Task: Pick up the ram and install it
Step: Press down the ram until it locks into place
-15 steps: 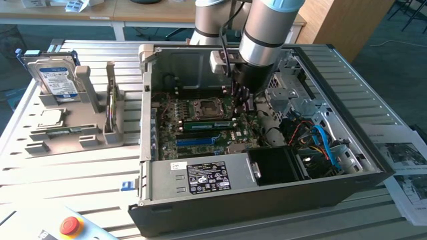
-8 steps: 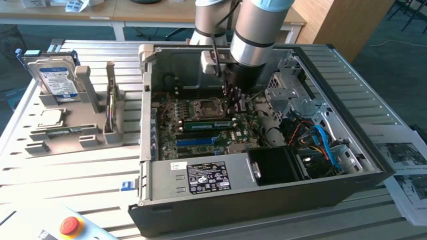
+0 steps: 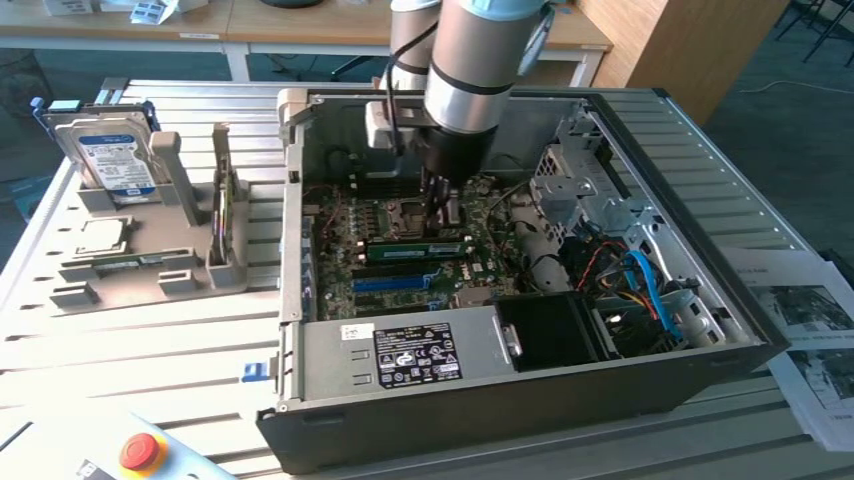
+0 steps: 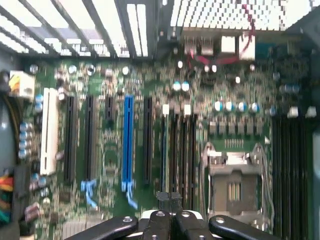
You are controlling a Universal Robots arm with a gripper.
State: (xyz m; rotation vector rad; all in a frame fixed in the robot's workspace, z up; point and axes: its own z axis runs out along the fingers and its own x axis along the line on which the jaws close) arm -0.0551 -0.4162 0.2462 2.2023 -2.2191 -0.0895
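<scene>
Your gripper sits shut right in front of the wrist camera with nothing visibly held, low over the motherboard inside the open case, while the ram lies seated in a slot just nearer than the fingers in the exterior view.

Inside the computer case, the drive cage and cables apparently crowd the motherboard from the exterior view's right.

The arm points steeply downward, its fingers pressed together, empty.
</scene>
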